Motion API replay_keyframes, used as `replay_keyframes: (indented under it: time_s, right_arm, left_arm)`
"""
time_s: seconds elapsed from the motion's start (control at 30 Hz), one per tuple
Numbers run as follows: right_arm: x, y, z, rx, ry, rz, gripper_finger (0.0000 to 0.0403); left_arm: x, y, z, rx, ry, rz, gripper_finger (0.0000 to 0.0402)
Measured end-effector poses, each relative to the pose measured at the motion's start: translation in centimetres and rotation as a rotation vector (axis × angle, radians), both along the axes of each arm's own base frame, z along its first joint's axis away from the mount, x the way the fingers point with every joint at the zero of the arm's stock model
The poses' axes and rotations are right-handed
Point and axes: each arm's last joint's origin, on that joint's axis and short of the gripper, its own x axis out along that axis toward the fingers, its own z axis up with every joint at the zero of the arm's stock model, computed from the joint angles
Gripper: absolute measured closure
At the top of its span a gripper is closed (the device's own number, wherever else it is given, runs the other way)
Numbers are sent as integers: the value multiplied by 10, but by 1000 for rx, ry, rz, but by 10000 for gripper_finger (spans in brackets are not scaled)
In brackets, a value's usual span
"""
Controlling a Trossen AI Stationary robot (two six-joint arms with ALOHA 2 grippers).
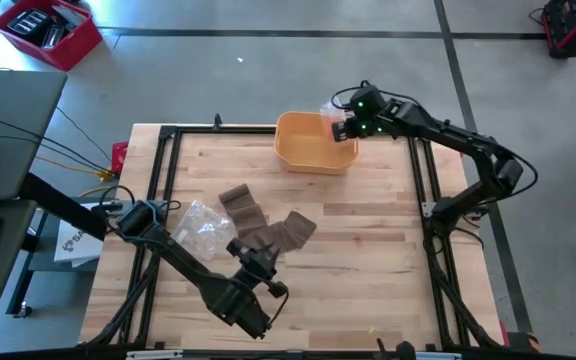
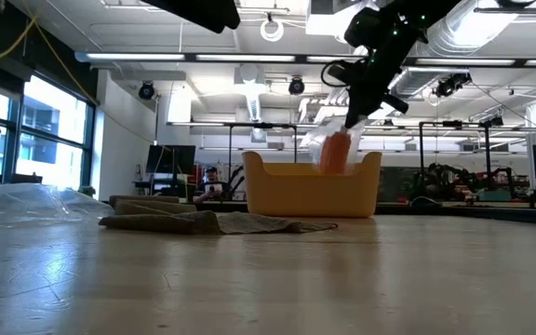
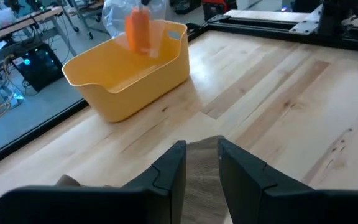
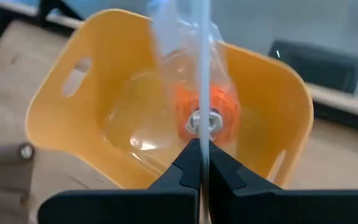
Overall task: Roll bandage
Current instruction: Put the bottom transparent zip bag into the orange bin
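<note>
On the left of the bench (image 1: 368, 250) a crumpled clear plastic wrapper (image 1: 200, 228) lies loose, I'd guess the bandage's discarded packaging, parked out of the working area. Just beside it, mid-bench, is the bandage (image 1: 266, 225): a brown strip, unrolled and lying in flat folds and kinks, one end trailing toward the yellow tub (image 1: 313, 142). From the low camera it is a flat, rumpled heap, nothing wound yet. My left tool (image 3: 201, 163) hovers above the near end of the strip, its fingers partly apart with the brown fabric lying flat below them, not held. Further right, at the far edge, the tub stands upright. My right tool (image 4: 202, 163) hangs over it with jaws clamped on a clear bag (image 4: 185, 56) holding something orange (image 4: 207, 109), placed so the bag drops inside.
</note>
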Motion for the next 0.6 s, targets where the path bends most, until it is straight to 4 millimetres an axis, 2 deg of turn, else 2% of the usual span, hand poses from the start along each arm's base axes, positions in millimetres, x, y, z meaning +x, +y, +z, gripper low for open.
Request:
replay_keyframes:
  time_s: [0.13, 0.33, 0.6]
  right_arm:
    - [1, 9, -1, 63, -5, -69, 403]
    - [1, 35, -7, 136, 101, -151, 403]
    - [0, 33, -6, 113, 88, -243, 403]
  left_arm:
    - [-4, -5, 1, 20, -17, -18, 316]
    - [-8, -13, 2, 53, -49, -41, 316]
    - [-18, -25, 2, 42, -66, -75, 316]
